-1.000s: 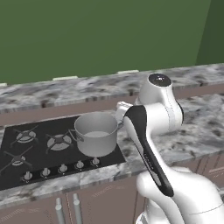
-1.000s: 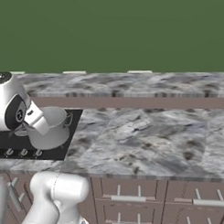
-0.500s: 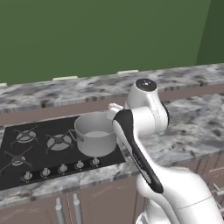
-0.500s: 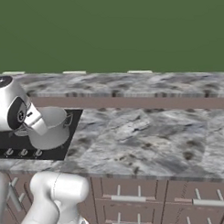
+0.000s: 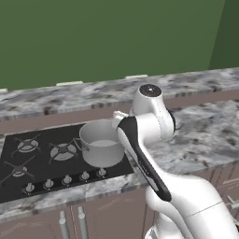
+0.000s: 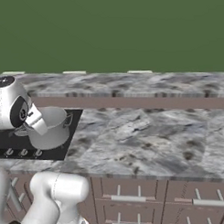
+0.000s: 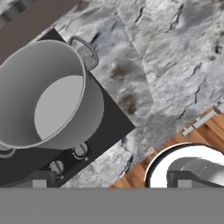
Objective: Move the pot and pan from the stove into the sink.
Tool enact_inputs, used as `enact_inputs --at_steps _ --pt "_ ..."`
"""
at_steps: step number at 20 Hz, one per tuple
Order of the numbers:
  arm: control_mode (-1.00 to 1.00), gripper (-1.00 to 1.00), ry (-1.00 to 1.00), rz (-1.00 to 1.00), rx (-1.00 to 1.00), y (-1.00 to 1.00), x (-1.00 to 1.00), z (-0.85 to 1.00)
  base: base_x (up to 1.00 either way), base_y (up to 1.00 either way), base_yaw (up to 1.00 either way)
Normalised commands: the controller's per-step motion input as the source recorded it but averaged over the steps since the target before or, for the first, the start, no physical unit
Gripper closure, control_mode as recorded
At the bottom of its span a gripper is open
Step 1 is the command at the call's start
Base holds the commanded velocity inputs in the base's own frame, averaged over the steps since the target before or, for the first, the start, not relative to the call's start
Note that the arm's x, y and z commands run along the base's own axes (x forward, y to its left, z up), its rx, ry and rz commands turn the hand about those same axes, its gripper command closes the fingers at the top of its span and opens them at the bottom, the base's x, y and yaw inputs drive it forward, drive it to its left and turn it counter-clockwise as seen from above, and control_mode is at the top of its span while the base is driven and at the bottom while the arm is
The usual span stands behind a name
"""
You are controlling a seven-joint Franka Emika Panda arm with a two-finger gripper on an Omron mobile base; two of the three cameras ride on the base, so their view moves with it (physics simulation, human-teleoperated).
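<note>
Arm has swung left — pot sits at stove's right edge.

We see the pot as brushed light-grey metal, matt outside, with a paler smooth floor inside and thin wire-like loop handles of the same metal. The stove under it looks like flat black glass, slightly glossy, carrying dull grey cast grates and small shiny silver knobs. The counter reads as polished grey-and-white veined stone with brownish flecks. Its raised back ledge shows a plain brown, matt face. The drawer fronts below look like reddish-brown wood with smooth pale metal bar pulls. The wall behind is flat matt green.
</note>
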Motion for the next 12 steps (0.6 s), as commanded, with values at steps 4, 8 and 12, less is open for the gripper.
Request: enact_inputs --at_steps 4,8,12 --pt "-1.00 -1.00 0.08 -0.01 0.00 0.02 0.26 -0.29 0.00 0.00 0.00" --pt "-1.00 -1.00 0.05 -0.01 0.00 0.07 0.37 -0.28 0.00 0.00 0.00" --pt "-1.00 -1.00 0.05 -0.02 0.00 0.11 0.40 -0.31 0.00 0.00 0.00"
